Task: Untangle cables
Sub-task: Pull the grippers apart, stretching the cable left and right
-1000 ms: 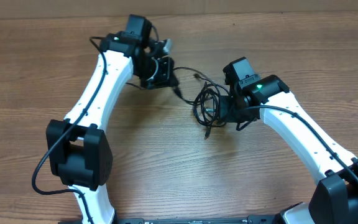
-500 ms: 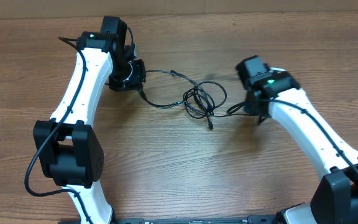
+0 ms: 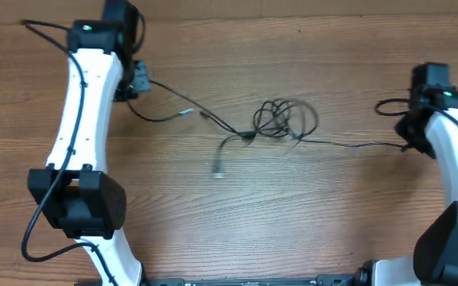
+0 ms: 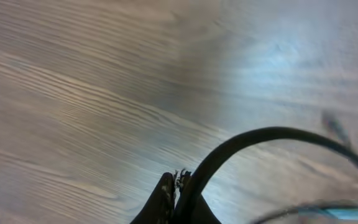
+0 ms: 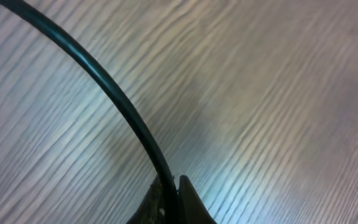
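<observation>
The thin black cables [image 3: 281,119] lie tangled in a loose knot at the table's middle. One strand runs left to my left gripper [image 3: 140,79], which is shut on it near the far left. Another strand [image 3: 348,144] runs right to my right gripper [image 3: 410,137], shut on it at the right edge. A loose plug end [image 3: 218,168] lies in front of the knot. In the left wrist view the jaws [image 4: 178,186] pinch a black cable [image 4: 260,137]. In the right wrist view the jaws [image 5: 169,186] pinch a cable [image 5: 104,81].
The wooden table [image 3: 213,230] fills the view. Thicker black wires [image 3: 42,32] hang from the left arm, and one [image 3: 388,107] loops by the right arm. A cardboard edge [image 3: 293,9] runs along the back.
Both arms have pulled apart, the left toward the far left, the right toward the right edge. The cables have stretched out and the knot has shifted slightly right; a plug end now lies loose in front.
</observation>
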